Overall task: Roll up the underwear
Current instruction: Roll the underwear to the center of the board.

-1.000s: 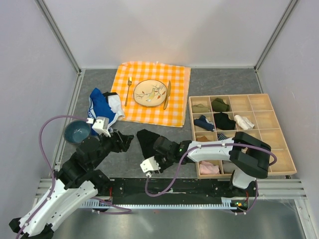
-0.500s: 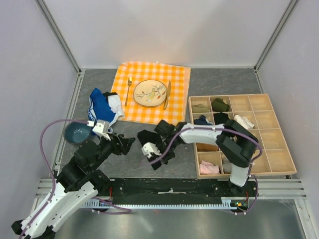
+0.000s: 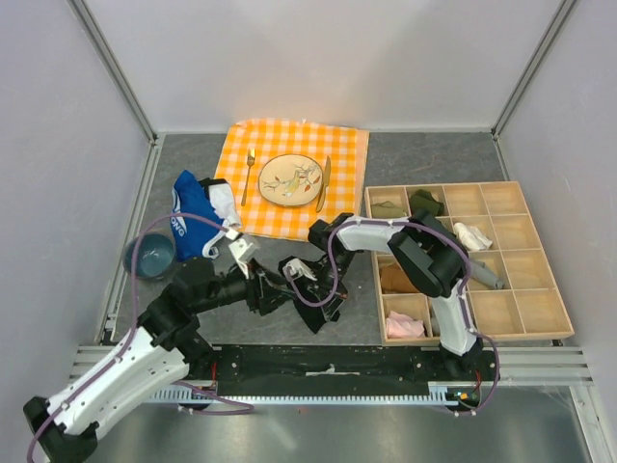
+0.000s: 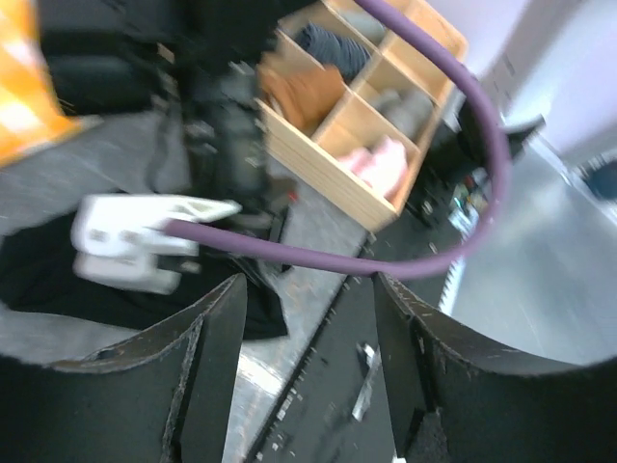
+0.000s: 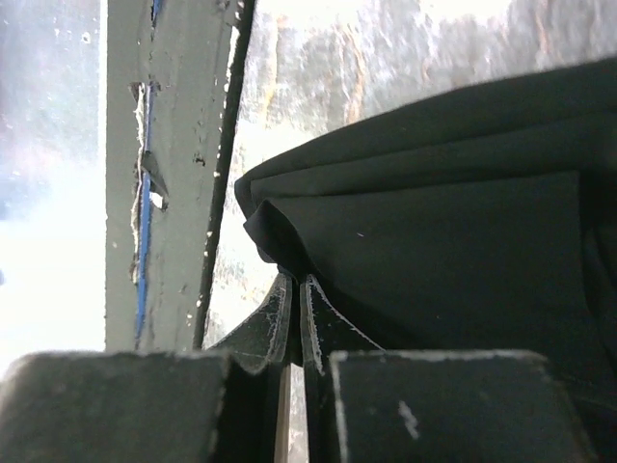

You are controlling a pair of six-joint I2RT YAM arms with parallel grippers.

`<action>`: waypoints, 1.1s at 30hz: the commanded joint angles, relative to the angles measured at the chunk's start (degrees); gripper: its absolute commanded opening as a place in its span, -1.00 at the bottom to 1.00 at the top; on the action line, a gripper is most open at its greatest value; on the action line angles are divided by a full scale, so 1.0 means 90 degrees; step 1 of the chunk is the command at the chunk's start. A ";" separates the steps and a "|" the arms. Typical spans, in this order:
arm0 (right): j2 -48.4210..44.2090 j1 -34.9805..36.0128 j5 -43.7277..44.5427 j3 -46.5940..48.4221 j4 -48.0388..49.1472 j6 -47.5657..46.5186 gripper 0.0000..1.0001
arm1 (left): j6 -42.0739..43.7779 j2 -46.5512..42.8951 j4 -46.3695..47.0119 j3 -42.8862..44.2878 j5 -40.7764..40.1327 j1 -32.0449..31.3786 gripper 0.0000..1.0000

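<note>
The black underwear [image 3: 319, 317] lies bunched on the grey table in front of the orange cloth, mostly hidden under both grippers. In the right wrist view it is a folded black mass [image 5: 434, 222]. My right gripper [image 3: 313, 294] is shut, and its tips [image 5: 296, 285] pinch a folded edge of the fabric just above the table. My left gripper [image 3: 272, 291] is open and empty just left of the underwear. In the left wrist view its jaws [image 4: 308, 309] stand wide apart, with black fabric [image 4: 48, 280] at the left.
A blue garment [image 3: 198, 217] and a blue bowl [image 3: 149, 257] lie at the left. The orange checked cloth [image 3: 337, 207] holds a plate [image 3: 291, 179], fork [image 3: 249, 177] and knife [image 3: 324, 183]. A wooden divided box [image 3: 540, 256] with garments stands at the right. The black front rail [image 3: 328, 367] runs close by.
My left gripper has reached right, up to the underwear. My right gripper has shifted slightly to the right with the fabric, and the spread underwear is now bunched.
</note>
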 commanded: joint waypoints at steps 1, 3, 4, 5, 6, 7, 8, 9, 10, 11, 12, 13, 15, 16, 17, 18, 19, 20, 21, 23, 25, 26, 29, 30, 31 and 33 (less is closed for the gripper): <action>0.0454 -0.0307 0.0032 0.0414 -0.0570 0.0633 -0.84 | 0.0422 0.0719 0.0676 0.0209 0.1151 -0.0702 0.25; 0.0562 -0.0415 -0.0094 0.0492 -0.0794 0.0410 -0.84 | 0.0579 0.0574 0.0394 0.0210 0.0574 -0.0986 0.29; 0.0591 -0.0464 -0.0085 0.0512 -0.0844 0.0331 -0.84 | 0.0531 0.0466 0.0266 0.0181 -0.0328 -0.0978 0.32; 0.0591 -0.0474 -0.0056 0.0502 -0.0873 0.0282 -0.84 | 0.0424 0.0340 0.0101 0.0161 -0.0946 -0.0977 0.37; 0.0572 -0.0493 -0.0027 0.0493 -0.0883 0.0242 -0.84 | 0.0181 0.0106 -0.0239 0.0132 -0.1610 -0.0977 0.55; 0.0572 -0.0493 -0.0007 0.0483 -0.0874 0.0203 -0.84 | 0.0024 -0.0002 -0.0426 0.0083 -0.2786 -0.0977 0.65; 0.0533 -0.0494 -0.0017 0.0463 -0.0874 0.0193 -0.84 | -0.0132 -0.0110 -0.0554 0.0063 -0.3262 -0.0968 0.71; 0.0523 -0.0484 -0.0026 0.0463 -0.0883 0.0184 -0.84 | -0.0395 -0.0304 -0.0681 0.0053 -0.3624 -0.0977 0.78; 0.0513 -0.0484 -0.0046 0.0463 -0.0893 0.0174 -0.84 | -0.0378 -0.0422 -0.0740 0.0034 -0.3792 -0.0968 0.77; 0.0504 -0.0484 -0.0065 0.0463 -0.0893 0.0174 -0.84 | -0.0320 -0.0530 -0.0663 0.0014 -0.3630 -0.0968 0.78; 0.0503 -0.0484 -0.0075 0.0473 -0.0903 0.0174 -0.84 | -0.0077 -0.0627 -0.0479 -0.0024 -0.3348 -0.0968 0.74; 0.0523 -0.0484 -0.0085 0.0502 -0.0913 0.0183 -0.84 | 0.0051 -0.0706 -0.0177 -0.0102 -0.2629 -0.0968 0.72; 0.0572 -0.0493 -0.0105 0.0541 -0.0942 0.0222 -0.84 | 0.0459 -0.0551 0.0049 -0.0123 -0.1816 -0.0977 0.58; 0.0591 -0.0494 -0.0124 0.0580 -0.0952 0.0232 -0.84 | 0.0569 -0.0222 0.0118 -0.0045 -0.1116 -0.0977 0.54; 0.0630 -0.0484 -0.0144 0.0600 -0.0962 0.0261 -0.84 | 0.0695 0.0033 0.0138 0.0014 -0.0770 -0.0987 0.50; 0.0640 -0.0493 -0.0153 0.0629 -0.1000 0.0271 -0.84 | 0.0909 0.0248 0.0148 0.0082 -0.0515 -0.1036 0.43; 0.0669 -0.0493 -0.0173 0.0658 -0.1020 0.0281 -0.84 | 0.1037 0.0676 0.0138 0.0208 -0.0165 -0.1084 0.42; 0.0679 -0.0503 -0.0212 0.0678 -0.1040 0.0281 -0.84 | 0.1193 0.0825 0.0148 0.0248 -0.0103 -0.1240 0.42; 0.0689 -0.0494 -0.0231 0.0697 -0.1088 0.0281 -0.84 | 0.1465 0.0962 0.0138 0.0278 -0.0083 -0.1347 0.41; 0.0708 -0.0513 -0.0261 0.0727 -0.1137 0.0262 -0.84 | 0.1721 0.1332 0.0167 0.0356 -0.0268 -0.1746 0.41; 0.0718 -0.0523 -0.0310 0.0756 -0.1235 0.0174 -0.84 | 0.2024 0.1577 0.0235 0.0337 -0.0639 -0.2050 0.41; 0.0738 -0.0532 -0.0339 0.0776 -0.1274 0.0145 -0.84 | 0.2131 0.1849 0.0294 0.0336 -0.0775 -0.2380 0.41; 0.0845 -0.0523 -0.0436 0.0863 -0.1450 0.0018 -0.83 | 0.2579 0.2377 0.0654 0.0278 -0.1371 -0.3054 0.42; 0.0874 -0.0542 -0.0466 0.0883 -0.1576 -0.0041 -0.83 | 0.2823 0.2727 0.0994 0.0249 -0.1527 -0.3212 0.42; 0.0933 -0.0533 -0.0466 0.0912 -0.1606 -0.0099 -0.83 | 0.2912 0.2944 0.1181 0.0162 -0.1925 -0.3359 0.43; 0.0962 -0.0552 -0.0456 0.0932 -0.1645 -0.0139 -0.83 | 0.3147 0.3508 0.1736 0.0064 -0.2317 -0.3623 0.43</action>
